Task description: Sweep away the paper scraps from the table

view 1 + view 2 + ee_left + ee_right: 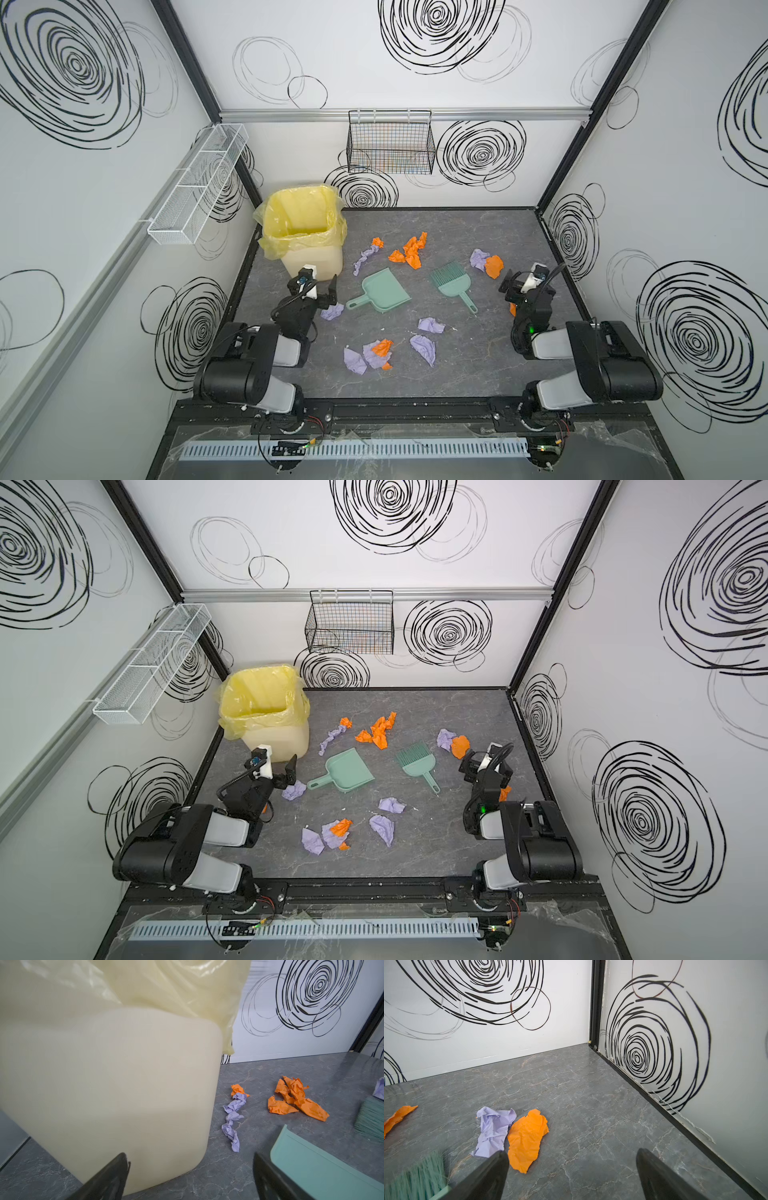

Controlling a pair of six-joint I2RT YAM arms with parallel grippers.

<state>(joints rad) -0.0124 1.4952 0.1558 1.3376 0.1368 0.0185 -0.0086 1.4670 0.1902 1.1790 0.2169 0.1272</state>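
While both arms hang low over the dark grey marble-veined table [478,374], the left gripper [189,1155] and the right gripper [572,1151] each stand with jaws spread wide and nothing between them. Crumpled paper scraps [424,349] lie scattered on the table: seven lavender wads and about eight orange ones, the tight orange cluster [409,251] being hard to split. One lavender wad [332,311] sits just beside the left gripper, one lavender-and-orange pair [527,1136] lies just ahead of the right gripper, and one orange bit [512,309] is tucked against the right arm. One mint-green plastic dustpan [384,291] lies just inward of the left gripper, one cream bin with a yellow liner [311,261] stands directly ahead of it, and one mint-green hand brush [451,282] lies inward of the right gripper.
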